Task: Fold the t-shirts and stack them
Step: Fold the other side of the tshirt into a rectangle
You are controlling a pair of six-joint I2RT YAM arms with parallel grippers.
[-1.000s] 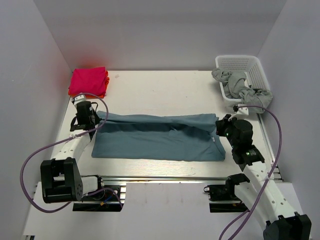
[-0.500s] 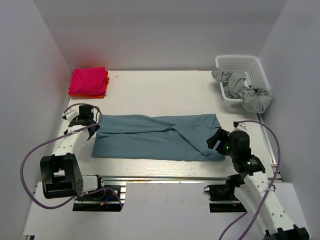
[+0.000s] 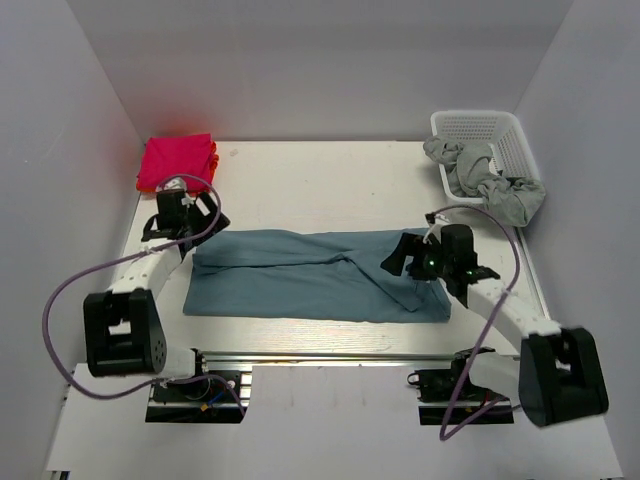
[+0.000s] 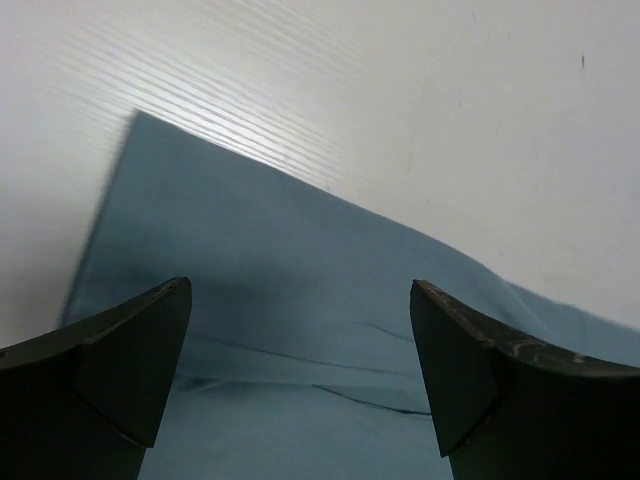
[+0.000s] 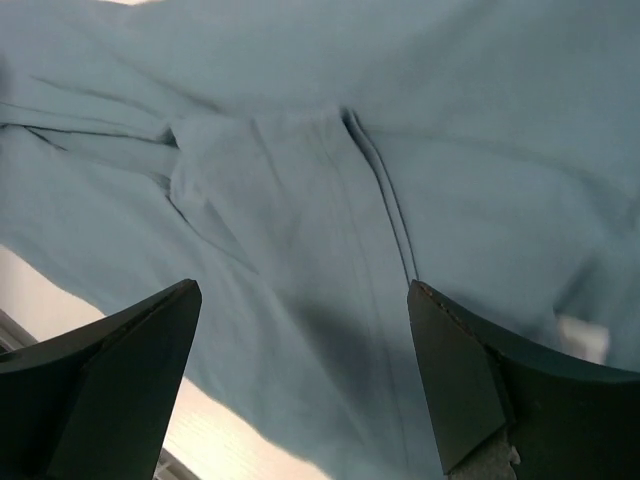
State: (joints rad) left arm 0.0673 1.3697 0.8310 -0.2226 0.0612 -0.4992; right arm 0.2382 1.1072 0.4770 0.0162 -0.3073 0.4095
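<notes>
Two open grippers hang over one dusty teal-blue t-shirt (image 3: 310,275), which lies folded into a long band across the middle of the white table (image 3: 320,180), its length running left to right. The left gripper (image 3: 192,218) sits at the shirt's far left corner with its jaws spread wide and nothing between them. Its wrist camera looks down past the dark fingertips (image 4: 150,340) at that corner of the teal cloth (image 4: 300,330) and the bare table beyond it. The right gripper (image 3: 400,262) is over the right part of the shirt, near its right end, jaws also wide and holding nothing. Its wrist camera shows creases and a stitched seam in the teal fabric (image 5: 330,200) between the fingers (image 5: 120,360).

A bright pink t-shirt (image 3: 177,160) lies folded at the far left corner of the table, just beyond the left gripper. At the far right stands a white lattice basket (image 3: 480,122), with crumpled grey t-shirts (image 3: 480,175) in it, spilling over its near rim.
</notes>
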